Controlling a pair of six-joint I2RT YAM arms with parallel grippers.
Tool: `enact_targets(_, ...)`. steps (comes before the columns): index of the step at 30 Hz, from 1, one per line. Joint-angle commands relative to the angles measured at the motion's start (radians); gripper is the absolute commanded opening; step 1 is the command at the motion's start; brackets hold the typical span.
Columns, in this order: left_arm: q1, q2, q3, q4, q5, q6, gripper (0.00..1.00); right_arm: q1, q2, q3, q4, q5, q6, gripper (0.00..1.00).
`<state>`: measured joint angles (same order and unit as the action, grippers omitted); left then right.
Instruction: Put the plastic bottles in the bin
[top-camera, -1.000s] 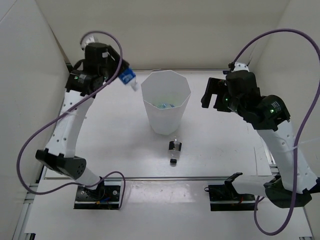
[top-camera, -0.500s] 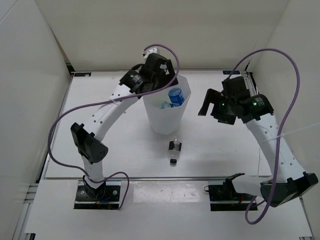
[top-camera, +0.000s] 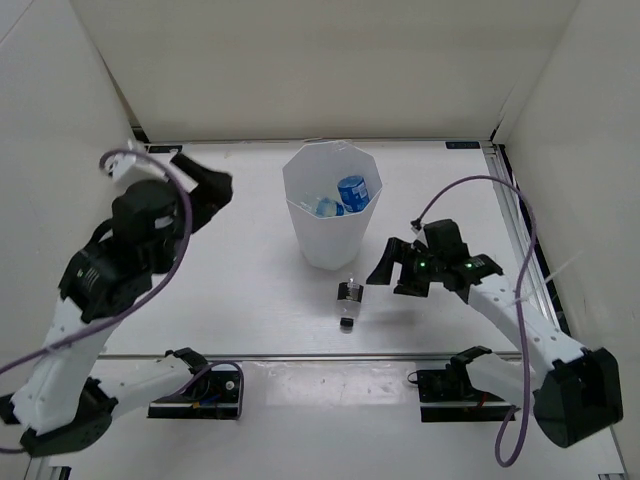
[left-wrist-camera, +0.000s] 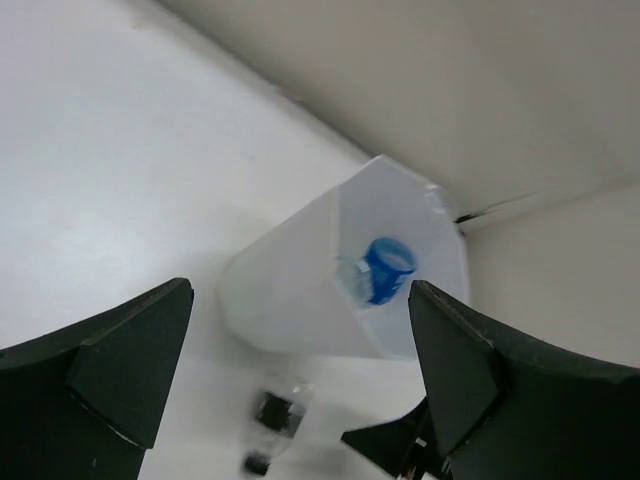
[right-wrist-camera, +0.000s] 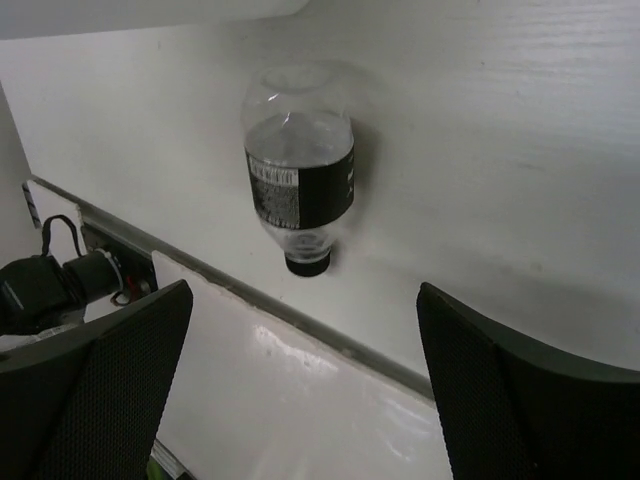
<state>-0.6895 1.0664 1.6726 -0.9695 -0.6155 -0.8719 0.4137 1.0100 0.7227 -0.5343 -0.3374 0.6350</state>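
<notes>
Your left fingers (left-wrist-camera: 110, 370) are released and spread wide, with nothing between them. Ahead of them, framed in the gap in the left wrist view, stands the bin (left-wrist-camera: 290, 290), well apart from both tips. Inside it, a blue-labelled bottle (left-wrist-camera: 385, 272) leans against the wall on the side nearer the right-hand finger. From above you can also see a second clear bottle (top-camera: 322, 207) lying beside it in the bin. Your left fingers sit off to one side of the bin, not over its rim.

Your right fingers (right-wrist-camera: 100, 380) are also released, wide apart and grasping nothing. The black-labelled bottle (right-wrist-camera: 298, 165) lies on its side on the counter (top-camera: 250, 290) ahead of them. It is roughly in line with the gap and a little nearer the left-hand finger, and it touches neither one. Its dark cap points back toward your fingers and its clear base points away. From above, this bottle is just in front of the bin's foot, with your right fingers near it on the side away from your left arm.
</notes>
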Motion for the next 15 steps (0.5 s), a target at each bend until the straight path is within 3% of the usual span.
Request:
enact_targets(1, 0.008, -0.057, -0.189, -0.162, -0.032, -0.126, 1.00, 0.043, 0.085, -0.034, 0.275, -0.042, 0.006, 0.95)
enact_targets(4, 0.008, -0.123, -0.264, -0.279, 0.000, -0.240, 1.00, 0.103, 0.186, -0.045, 0.364, 0.014, -0.041, 0.95)
enact_targets(10, 0.008, -0.177, -0.309, -0.374, 0.042, -0.271, 1.00, 0.123, 0.379, 0.006, 0.414, 0.052, -0.084, 0.95)
enact_targets(15, 0.008, -0.166, -0.298, -0.387, 0.042, -0.271, 1.00, 0.123, 0.518, 0.066, 0.399, 0.022, -0.103, 0.81)
